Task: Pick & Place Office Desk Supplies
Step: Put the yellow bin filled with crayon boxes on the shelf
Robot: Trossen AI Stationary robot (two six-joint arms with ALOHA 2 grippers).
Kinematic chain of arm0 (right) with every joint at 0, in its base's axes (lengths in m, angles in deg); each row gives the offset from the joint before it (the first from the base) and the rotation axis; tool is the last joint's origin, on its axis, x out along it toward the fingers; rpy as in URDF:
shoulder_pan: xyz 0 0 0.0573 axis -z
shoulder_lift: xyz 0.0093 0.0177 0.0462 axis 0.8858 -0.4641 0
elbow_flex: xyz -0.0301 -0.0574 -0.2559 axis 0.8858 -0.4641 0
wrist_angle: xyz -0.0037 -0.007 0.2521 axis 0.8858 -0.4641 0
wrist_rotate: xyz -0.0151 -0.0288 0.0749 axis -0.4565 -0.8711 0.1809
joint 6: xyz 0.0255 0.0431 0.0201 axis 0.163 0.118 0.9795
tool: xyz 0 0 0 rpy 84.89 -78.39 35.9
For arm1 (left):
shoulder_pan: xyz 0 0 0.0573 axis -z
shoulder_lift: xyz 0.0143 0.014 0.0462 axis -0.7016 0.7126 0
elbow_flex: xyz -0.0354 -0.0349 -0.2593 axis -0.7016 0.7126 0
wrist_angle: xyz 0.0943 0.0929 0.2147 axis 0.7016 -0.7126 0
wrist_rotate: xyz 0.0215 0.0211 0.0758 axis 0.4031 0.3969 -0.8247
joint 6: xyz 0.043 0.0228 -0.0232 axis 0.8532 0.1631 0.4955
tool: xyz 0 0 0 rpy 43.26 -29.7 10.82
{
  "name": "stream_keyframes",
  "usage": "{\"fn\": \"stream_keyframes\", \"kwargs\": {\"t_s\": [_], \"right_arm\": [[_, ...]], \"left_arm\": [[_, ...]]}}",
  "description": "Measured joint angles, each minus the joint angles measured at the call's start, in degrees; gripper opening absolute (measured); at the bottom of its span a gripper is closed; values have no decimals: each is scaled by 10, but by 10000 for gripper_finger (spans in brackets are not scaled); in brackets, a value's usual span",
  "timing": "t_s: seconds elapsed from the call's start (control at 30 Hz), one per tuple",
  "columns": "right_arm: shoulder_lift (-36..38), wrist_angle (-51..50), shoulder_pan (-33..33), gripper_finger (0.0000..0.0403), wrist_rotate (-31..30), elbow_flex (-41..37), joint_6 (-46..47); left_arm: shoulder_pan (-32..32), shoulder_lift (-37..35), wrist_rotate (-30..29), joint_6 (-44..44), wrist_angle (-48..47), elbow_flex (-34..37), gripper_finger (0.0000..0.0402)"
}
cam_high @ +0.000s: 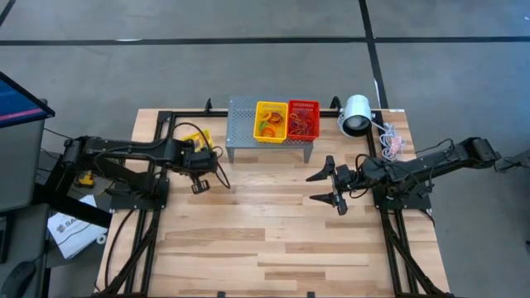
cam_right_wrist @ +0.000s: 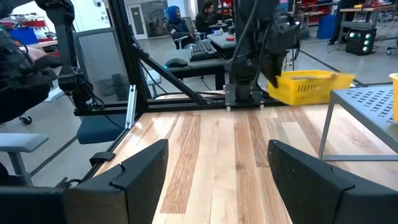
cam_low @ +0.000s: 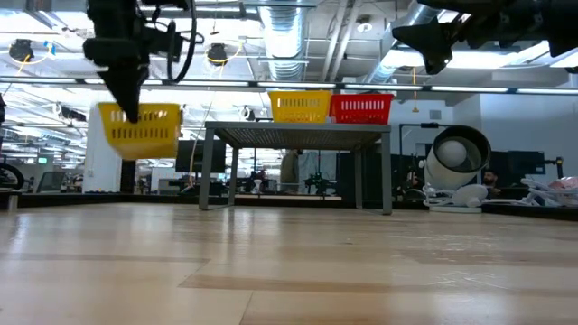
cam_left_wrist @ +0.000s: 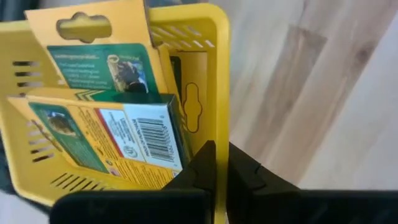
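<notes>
Left wrist view: left gripper (cam_left_wrist: pixel 216 177), fingers together, clamped on the rim wall of a yellow basket (cam_left_wrist: pixel 214 74); inside it, crayon boxes (cam_left_wrist: pixel 112 134) stacked flat and on edge, three by the task's count though only two show plainly. Low view: this basket (cam_low: pixel 140 129) hangs clear of the bench (cam_low: pixel 289 262), tilted, beneath the same gripper (cam_low: pixel 126 95). High view: basket at the bench's back left, just beside the grey metal stand (cam_high: pixel 242 124), which lies to the gripper's right and already carries a second yellow basket (cam_high: pixel 271 122) and a red basket (cam_high: pixel 303 120), the red one holding rubber bands (cam_high: pixel 300 126), the yellow one orange and green things. The left arm is plainly the nearer to the stand's bare end; judged next move, a carry sideways and up onto it. Right gripper (cam_high: pixel 330 186): fingers apart, holding nothing, waiting over the bench's right middle. White lamp (cam_high: pixel 357 115): back right.
</notes>
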Motion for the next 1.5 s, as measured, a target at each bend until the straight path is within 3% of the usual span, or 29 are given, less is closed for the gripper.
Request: {"fn": "stream_keyframes", "kwargs": {"t_s": [0.53, 0.8, 1.03, 1.5], "right_arm": [[0, 1, 0, 270, 0, 0, 0], [0, 3, 0, 270, 0, 0, 0], [0, 1, 0, 270, 0, 0, 0], [0, -6, 0, 270, 0, 0, 0]], "left_arm": [[-14, 0, -74, 122, -68, -129, 3], [-109, 24, -75, 274, -60, -157, 4], [-182, 59, -17, 375, -28, -169, 4], [-196, 135, -32, 451, -27, -249, 5]]}}
